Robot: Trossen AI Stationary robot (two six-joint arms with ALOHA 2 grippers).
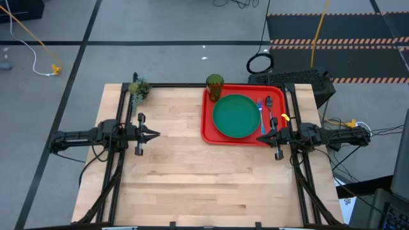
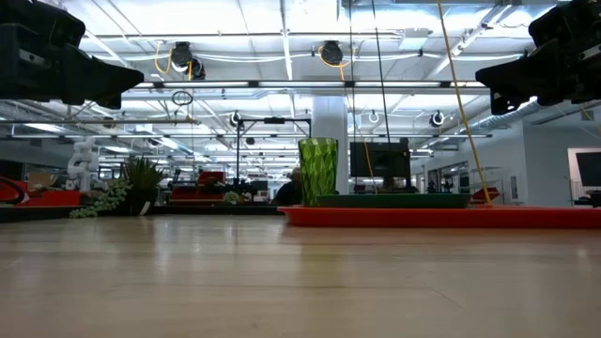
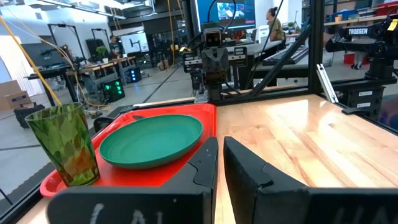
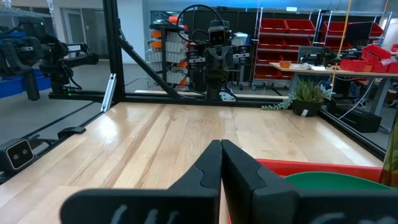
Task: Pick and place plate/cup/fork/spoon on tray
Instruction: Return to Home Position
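The red tray [image 1: 208, 125] lies at the table's far right. On it rest the green plate [image 1: 236, 116], the fork [image 1: 260, 116] and the spoon [image 1: 269, 105] to the plate's right. The green cup [image 1: 215, 85] stands upright at the tray's far left corner. The left wrist view shows the cup [image 3: 63, 144], plate [image 3: 151, 139] and tray [image 3: 163, 173]. My left gripper [image 1: 156, 135] is shut and empty, held above the table's left middle and pointing toward the tray. My right gripper [image 1: 260, 138] is shut and empty, held above the tray's near right corner.
A small green plant clump [image 1: 138, 89] sits at the table's far left corner. The black frame rails [image 1: 123, 115] run along both sides of the table. Bare wood [image 1: 204, 179] fills the middle and near half of the table.
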